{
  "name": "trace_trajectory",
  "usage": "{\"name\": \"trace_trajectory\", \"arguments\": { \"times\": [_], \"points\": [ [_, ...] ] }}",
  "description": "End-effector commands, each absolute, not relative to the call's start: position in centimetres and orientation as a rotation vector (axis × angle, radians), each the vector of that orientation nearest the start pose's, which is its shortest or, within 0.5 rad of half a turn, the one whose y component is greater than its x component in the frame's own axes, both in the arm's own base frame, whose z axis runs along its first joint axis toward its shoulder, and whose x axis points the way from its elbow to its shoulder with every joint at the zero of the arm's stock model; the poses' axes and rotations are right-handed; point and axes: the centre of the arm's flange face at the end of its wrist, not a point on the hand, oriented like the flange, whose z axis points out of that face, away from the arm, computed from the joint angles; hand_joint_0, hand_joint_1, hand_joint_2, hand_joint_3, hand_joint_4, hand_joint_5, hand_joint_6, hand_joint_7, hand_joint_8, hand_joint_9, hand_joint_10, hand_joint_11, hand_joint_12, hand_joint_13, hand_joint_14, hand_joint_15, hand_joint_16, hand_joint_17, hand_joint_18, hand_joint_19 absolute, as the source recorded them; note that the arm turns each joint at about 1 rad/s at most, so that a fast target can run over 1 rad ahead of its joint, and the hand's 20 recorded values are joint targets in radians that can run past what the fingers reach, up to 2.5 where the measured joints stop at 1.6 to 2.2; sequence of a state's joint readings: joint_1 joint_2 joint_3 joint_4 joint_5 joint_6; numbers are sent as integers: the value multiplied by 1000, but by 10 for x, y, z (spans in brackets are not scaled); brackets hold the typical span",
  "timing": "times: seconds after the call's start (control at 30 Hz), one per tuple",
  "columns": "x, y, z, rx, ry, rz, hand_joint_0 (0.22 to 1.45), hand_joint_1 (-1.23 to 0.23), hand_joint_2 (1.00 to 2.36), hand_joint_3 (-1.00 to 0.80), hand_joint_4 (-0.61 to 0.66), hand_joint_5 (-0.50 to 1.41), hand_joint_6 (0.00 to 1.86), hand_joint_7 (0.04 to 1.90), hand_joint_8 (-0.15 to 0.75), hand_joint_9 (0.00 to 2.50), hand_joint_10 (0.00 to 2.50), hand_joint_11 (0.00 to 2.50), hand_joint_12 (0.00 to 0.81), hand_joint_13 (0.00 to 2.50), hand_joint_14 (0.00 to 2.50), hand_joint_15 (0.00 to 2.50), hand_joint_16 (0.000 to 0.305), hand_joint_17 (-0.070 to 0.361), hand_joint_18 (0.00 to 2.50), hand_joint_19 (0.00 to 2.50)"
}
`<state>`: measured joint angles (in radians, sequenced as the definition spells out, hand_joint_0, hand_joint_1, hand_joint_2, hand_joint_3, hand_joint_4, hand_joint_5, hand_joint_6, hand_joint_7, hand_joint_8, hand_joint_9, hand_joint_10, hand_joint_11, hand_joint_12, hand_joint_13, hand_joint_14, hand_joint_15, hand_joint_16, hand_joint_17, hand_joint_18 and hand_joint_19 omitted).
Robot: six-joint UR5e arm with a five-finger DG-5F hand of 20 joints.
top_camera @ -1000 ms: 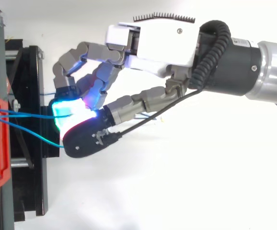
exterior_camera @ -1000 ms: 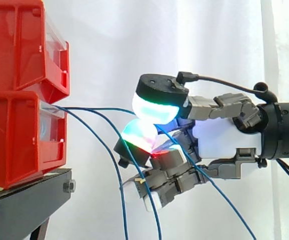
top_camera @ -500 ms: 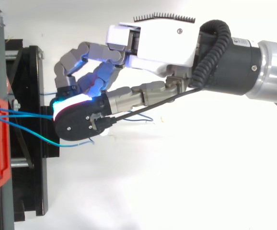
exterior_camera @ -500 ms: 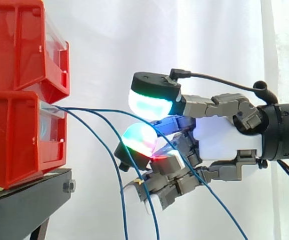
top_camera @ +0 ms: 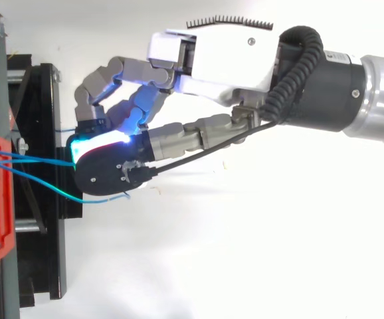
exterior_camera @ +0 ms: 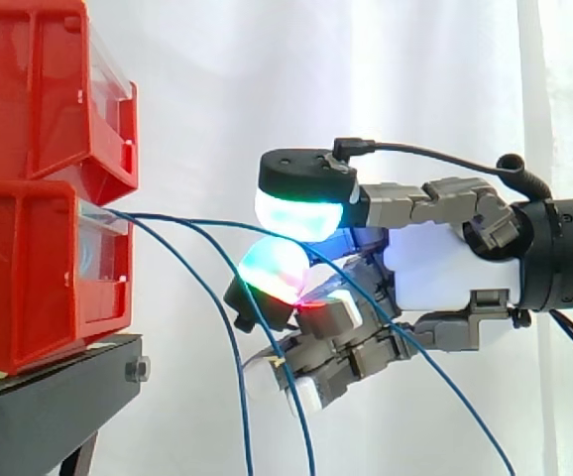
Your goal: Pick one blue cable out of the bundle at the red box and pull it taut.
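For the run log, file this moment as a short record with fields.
bins: upper red bin on lower red bin, on black stand
robot hand: level with the lower red bin, apart from it
picked cable: one blue cable runs from the lower red bin through the robot hand, curved, not taut; grip cannot be told
rest: two slack blue cables hang down
backdrop: white curtain

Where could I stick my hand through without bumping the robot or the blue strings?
Free: the gap in front of the white curtain, above the hand and beside the upper red bin; also the white surface beside the black stand, seen from above. Crowded: between the lower red bin and the hand, where the blue cables loop and hang.
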<state>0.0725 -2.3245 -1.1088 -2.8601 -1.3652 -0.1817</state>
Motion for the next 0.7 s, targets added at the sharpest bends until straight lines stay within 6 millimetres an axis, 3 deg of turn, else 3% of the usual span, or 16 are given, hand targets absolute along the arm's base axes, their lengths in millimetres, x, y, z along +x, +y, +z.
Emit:
{"name": "trace_trajectory", "arguments": {
  "times": [0.0,0.2,0.47,0.67],
  "points": [
    [772,-98,260,1147,1209,967,610,-725,1014,-54,169,-131,876,1101,383,1086,13,1123,395,722,14,390,56,126,696,398],
    [772,-98,260,1147,1211,965,587,-716,1013,-159,224,-137,878,1056,379,1087,13,1126,390,721,14,398,56,125,693,424],
    [772,-97,260,1146,1212,967,558,-696,1009,-362,204,-141,873,1088,351,1081,16,1140,367,696,15,406,50,113,643,453],
    [772,-97,261,1145,1211,967,546,-658,1007,-399,198,-140,873,1070,352,1079,16,1127,371,694,15,408,51,114,639,455]
  ]
}}
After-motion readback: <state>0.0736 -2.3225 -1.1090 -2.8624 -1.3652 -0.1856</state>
